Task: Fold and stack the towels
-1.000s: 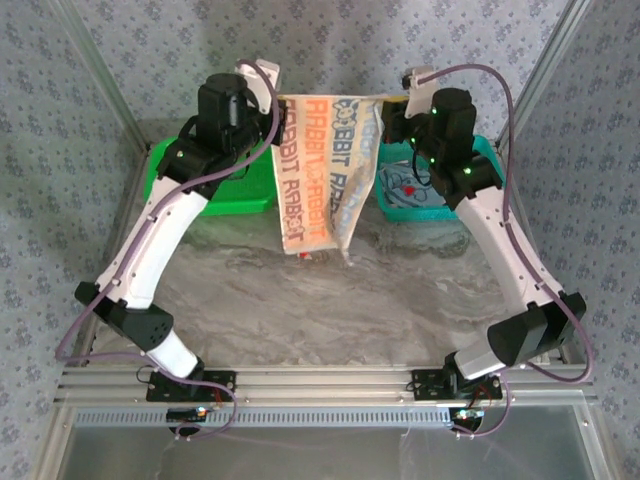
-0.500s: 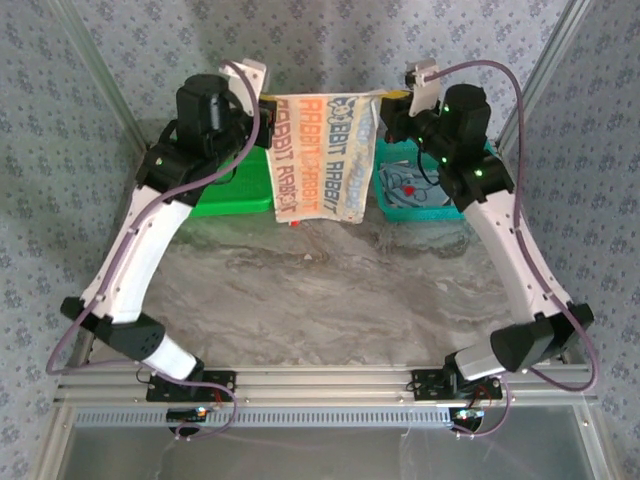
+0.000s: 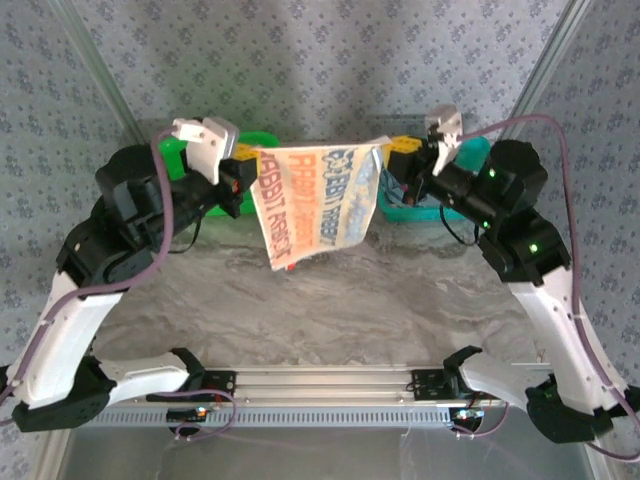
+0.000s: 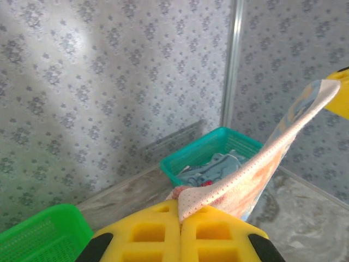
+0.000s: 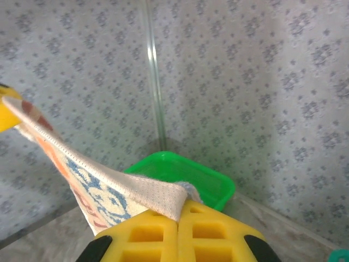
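Over table (image 3: 400,290), towel (image 3: 315,195) seemingly between grippers (image 3: 248,165) (image 3: 390,152)

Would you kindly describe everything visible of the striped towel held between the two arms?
The striped towel is a soft cloth in orange, white and blue-grey bands with block letters reading RABBIT; its back looks finely dotted. It hangs stretched in the air, its upper corners pinched by the shut left end effector and right end effector. Its lower edge dangles slanted above the table.
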Controlling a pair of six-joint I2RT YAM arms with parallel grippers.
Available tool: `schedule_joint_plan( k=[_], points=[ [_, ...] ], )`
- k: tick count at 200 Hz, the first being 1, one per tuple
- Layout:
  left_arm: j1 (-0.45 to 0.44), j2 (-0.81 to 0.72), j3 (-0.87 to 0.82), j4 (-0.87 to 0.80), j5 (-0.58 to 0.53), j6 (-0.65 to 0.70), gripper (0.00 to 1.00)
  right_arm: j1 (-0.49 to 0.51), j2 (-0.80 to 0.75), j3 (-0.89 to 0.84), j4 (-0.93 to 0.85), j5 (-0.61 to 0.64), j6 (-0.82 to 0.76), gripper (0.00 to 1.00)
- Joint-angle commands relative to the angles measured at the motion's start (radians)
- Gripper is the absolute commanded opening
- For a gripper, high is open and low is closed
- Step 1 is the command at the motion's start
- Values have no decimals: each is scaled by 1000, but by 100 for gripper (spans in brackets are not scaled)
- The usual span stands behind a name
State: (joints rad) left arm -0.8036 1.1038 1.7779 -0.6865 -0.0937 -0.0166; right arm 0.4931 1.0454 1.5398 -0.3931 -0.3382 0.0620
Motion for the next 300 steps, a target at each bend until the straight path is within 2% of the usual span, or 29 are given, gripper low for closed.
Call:
schedule_joint_plan(
  k=[1,33,46,57,94,126,156,201,249,300],
  points=[
    [-32,-38,-35,-54,-16,-35,0,28,-44,-28,-75,19,35,0],
    [-34,-60,-97,-55,-87,-50,0,19,-30,-61,-116,14,91,0],
    [-32,-25,-91,-69,-116,-38,0,-23,-6,-81,-107,-4,96,0],
    [-12,20,-89,-80,-111,-34,0,-81,22,-98,-83,-67,122,0],
    [188,168,-114,1,93,-76,0,-240,172,-117,1,-213,140,0],
    [290,339,-46,58,194,-63,0,-301,361,-58,24,-251,59,0],
    [340,470,-24,90,217,-25,0,-296,525,3,9,-203,-69,0],
    [379,549,-107,160,251,-13,0,-250,660,3,1,-17,-281,0],
    [380,537,-271,192,259,-34,0,-172,651,-128,77,141,-453,0],
    [376,435,-448,228,281,-87,0,-100,538,-355,183,212,-610,0]
  ],
)
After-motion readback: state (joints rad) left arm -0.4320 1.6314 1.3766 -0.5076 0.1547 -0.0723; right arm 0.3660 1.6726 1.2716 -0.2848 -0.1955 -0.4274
